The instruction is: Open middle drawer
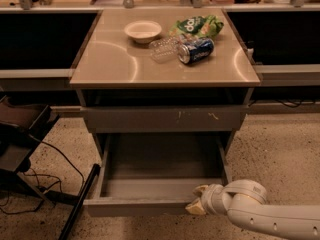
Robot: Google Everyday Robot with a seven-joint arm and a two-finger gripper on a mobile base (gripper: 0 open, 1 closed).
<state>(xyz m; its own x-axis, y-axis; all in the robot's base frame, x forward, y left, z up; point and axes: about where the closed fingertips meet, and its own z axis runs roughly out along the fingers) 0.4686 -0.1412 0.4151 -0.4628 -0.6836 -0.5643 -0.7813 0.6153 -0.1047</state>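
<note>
The middle drawer (150,204) stands pulled far out at the bottom of the grey cabinet, and its bare grey tray floor shows. Its flat front faces the camera, low in the view. My gripper (198,204) is at the right end of that front, touching or almost touching its top edge. The white arm (265,215) comes in from the lower right. Above the drawer is a larger grey front (165,118) with pale scratch marks, which is shut.
On the cabinet top (110,64) are a white bowl (143,30), a clear plastic cup (163,48) on its side, a blue can (196,50) and a green chip bag (197,25). A dark stand with cables (30,149) stands on the speckled floor at left.
</note>
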